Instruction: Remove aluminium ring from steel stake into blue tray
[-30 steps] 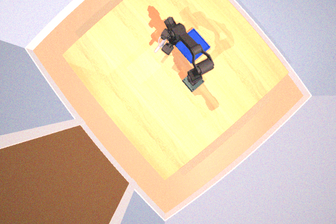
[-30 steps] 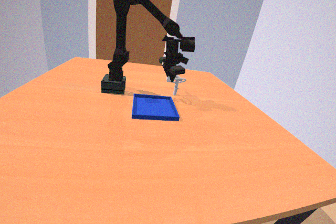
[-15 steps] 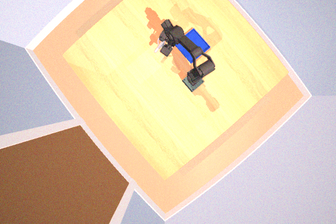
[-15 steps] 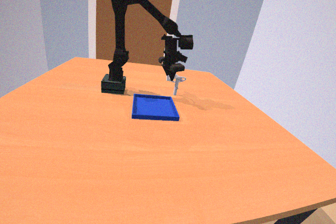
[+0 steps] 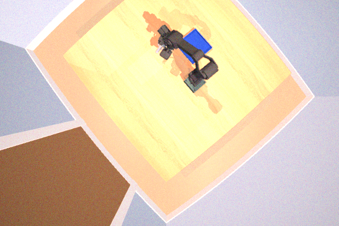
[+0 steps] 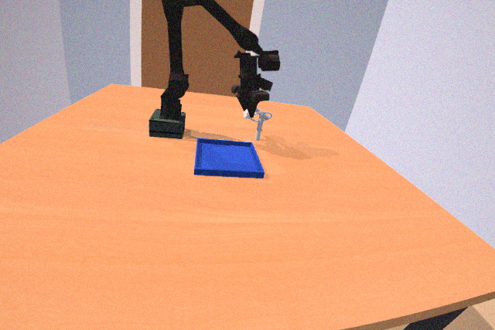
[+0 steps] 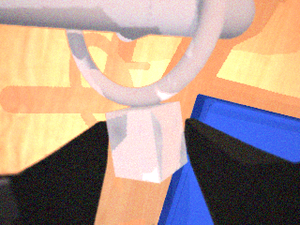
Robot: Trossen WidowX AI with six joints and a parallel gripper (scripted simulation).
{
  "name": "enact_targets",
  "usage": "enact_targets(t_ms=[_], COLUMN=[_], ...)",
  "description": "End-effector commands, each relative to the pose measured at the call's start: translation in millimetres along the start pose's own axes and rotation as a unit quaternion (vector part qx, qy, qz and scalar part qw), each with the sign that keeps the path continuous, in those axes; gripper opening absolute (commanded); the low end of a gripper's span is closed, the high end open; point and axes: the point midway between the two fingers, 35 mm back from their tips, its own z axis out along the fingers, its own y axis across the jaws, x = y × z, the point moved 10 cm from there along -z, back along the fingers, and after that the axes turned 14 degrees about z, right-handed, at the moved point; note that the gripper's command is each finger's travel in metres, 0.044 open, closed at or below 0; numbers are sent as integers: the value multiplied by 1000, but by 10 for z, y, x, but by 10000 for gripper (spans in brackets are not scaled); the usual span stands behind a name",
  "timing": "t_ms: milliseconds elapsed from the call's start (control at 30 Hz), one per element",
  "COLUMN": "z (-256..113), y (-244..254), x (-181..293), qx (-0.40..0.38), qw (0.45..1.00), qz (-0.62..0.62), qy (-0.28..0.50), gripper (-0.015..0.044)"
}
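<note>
Gripping the welded tab, the gripper stands partly open, its two dark fingers pressed against opposite sides of the pale tab. The aluminium ring extends from the tab toward the top of the wrist view; its long axis, tab to far rim, runs nearly at right angles to the cross-bar. One side of the ring overlaps the front of the bar near its rounded end, whereas the other side disappears behind it. In the exterior view, the ring lies at the upper part of the stake, well above the foot and outside the tray. Whether it encircles the shaft cannot be determined. The blue tray rests on the table, between the stake and the exterior viewpoint.
</note>
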Motion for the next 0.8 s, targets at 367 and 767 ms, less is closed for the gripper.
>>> enact_targets(t_ms=[367,767], z=[8,34], y=[265,485], x=[65,127], qx=[52,92], qw=[999,995], qz=[-8,-15], qy=[-13,-26], gripper=[0,0])
